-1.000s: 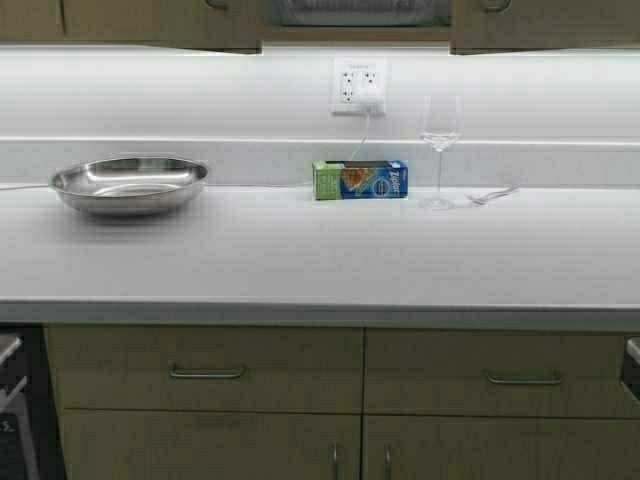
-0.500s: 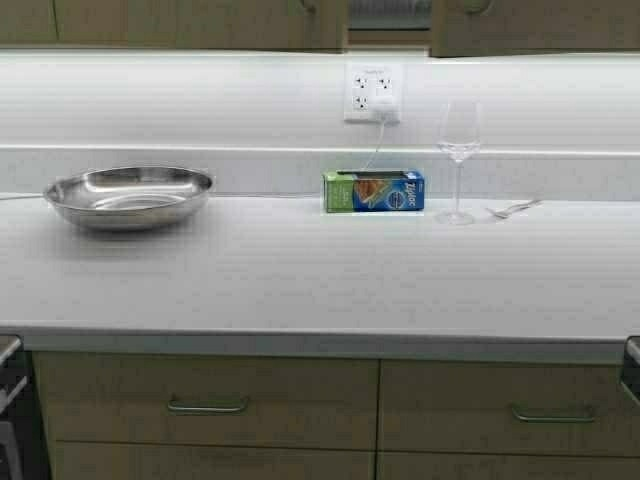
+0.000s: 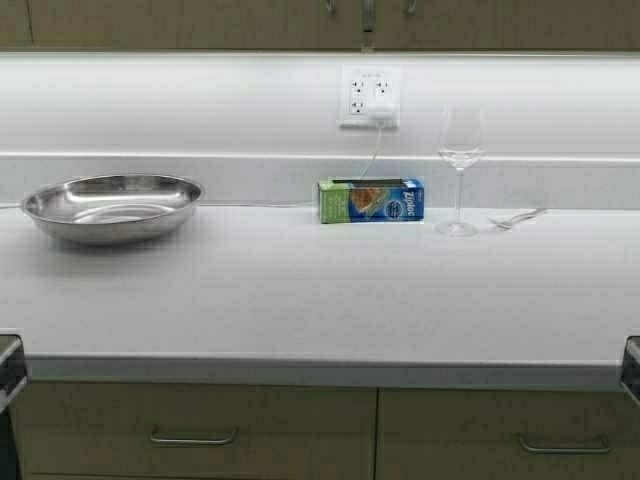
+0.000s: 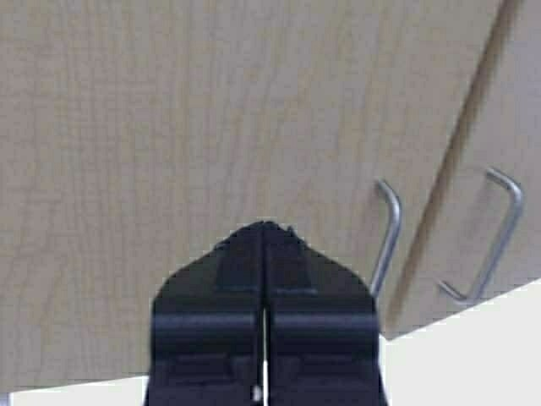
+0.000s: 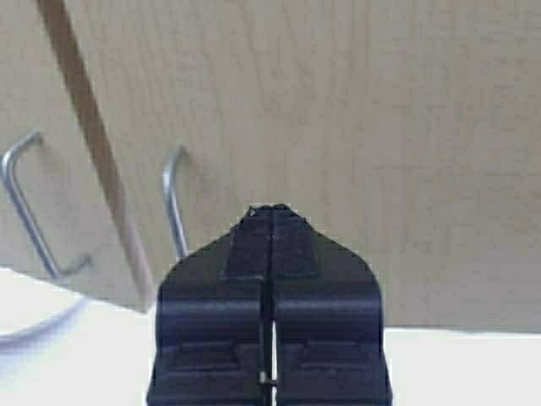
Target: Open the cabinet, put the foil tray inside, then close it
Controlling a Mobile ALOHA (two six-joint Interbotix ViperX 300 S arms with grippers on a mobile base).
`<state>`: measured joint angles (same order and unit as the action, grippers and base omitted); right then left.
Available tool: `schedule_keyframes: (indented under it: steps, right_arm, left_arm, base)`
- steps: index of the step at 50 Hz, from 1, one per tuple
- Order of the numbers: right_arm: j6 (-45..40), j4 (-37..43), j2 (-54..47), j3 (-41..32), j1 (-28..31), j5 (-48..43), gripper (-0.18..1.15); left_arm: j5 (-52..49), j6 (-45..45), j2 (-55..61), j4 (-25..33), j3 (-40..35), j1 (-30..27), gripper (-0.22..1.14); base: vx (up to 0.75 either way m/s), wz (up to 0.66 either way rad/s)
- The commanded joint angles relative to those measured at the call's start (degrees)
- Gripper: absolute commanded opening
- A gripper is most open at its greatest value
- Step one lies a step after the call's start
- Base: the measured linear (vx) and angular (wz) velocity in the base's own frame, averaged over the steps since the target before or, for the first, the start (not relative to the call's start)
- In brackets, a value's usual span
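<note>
Cabinet [image 4: 211, 127]: doors nearly shut, rigid; likely swings easily, take by slim bar handle [image 4: 387, 237]. Left pincer [image 4: 265, 254] and right pincer [image 5: 270, 237] both pressed together, empty. Foil tray unseen.

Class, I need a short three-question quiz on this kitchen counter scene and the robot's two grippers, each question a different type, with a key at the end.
1. True or false: the cabinet doors are nearly shut.
2. Multiple choice: what stands between the steel bowl and the wine glass on the counter? A) a kettle B) a Ziploc box C) a plate
3. Fill in: the jaws of the left gripper and the right gripper are both ____.

Key
1. True. Both wrist views show nearly closed doors with their handles side by side.
2. B.
3. Shut, holding nothing. The foil tray is not in view.
</note>
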<state>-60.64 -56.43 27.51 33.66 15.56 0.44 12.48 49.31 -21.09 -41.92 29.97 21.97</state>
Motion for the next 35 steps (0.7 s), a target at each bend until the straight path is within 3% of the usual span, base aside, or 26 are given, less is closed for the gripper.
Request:
schedule_keyframes:
  steps: [1,35]
  right_arm:
    - [0.0,0.1,2.8,1.4,0.1,0.4,0.07]
    - [0.4,0.1,4.0,2.7,0.1,0.5,0.07]
  left_arm:
    - [0.2,0.2,-1.8,0.4,0.7,0.0,0.04]
    - [0.2,-0.2,-1.2,1.4,2.7,0.0,0.04]
  base:
    - [0.08,-0.02]
    - [0.02,-0.01]
